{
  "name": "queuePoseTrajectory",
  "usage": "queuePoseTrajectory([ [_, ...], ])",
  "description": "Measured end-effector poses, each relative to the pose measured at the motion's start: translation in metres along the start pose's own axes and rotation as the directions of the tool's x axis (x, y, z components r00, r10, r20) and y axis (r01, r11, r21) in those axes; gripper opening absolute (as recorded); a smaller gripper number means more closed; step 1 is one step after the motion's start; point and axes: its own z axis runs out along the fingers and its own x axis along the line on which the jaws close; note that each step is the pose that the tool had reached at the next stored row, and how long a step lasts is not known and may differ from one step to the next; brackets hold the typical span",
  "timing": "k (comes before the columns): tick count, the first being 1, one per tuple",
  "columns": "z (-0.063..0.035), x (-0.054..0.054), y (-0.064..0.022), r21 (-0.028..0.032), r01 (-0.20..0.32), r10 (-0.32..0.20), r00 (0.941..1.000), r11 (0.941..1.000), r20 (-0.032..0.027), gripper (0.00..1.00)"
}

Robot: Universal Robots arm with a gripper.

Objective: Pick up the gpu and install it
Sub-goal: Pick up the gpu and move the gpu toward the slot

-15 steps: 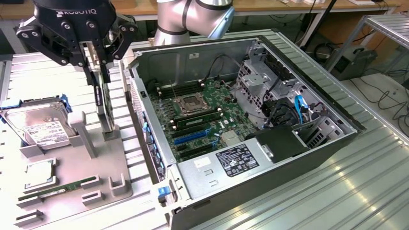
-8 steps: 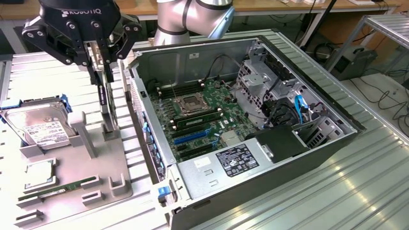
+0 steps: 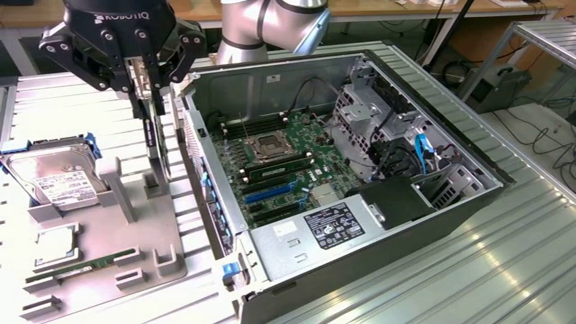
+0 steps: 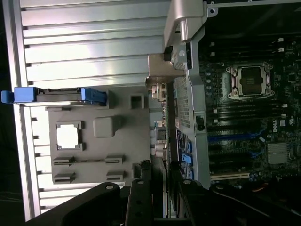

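The gpu point(image 3: 158, 145) is a thin dark card seen edge-on, standing upright over the grey fixture point(image 3: 171, 253) just outside the open computer case's side wall point(image 3: 199, 169). My gripper point(image 3: 144, 84) is shut on its upper edge, with the card hanging below the fingers. Whether its lower end touches the fixture I cannot tell. In the wrist view the gpu point(image 4: 164, 127) runs as a narrow strip from between my gripper point(image 4: 162, 193) fingers point(image 4: 140, 197) towards a silver bracket point(image 4: 160, 70). The motherboard point(image 3: 288, 169) lies inside the case, with blue slots point(image 3: 270, 192).
On the grey fixture sit a silver hard drive point(image 3: 54, 179) with a white label, a square processor point(image 3: 56, 243) and a green memory stick point(image 3: 81, 266). The case holds a drive cage point(image 3: 365, 115), cables and a silver-grey power unit point(image 3: 396, 199). Ribbed metal table point(image 3: 504, 270) surrounds it.
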Motion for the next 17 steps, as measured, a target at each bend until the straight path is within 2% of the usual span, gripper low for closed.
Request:
queuePoseTrajectory([
  [17, 0.0003, -0.013, 0.001, 0.0001, 0.0, 0.0, 1.0, 1.0, 0.0, 0.27],
])
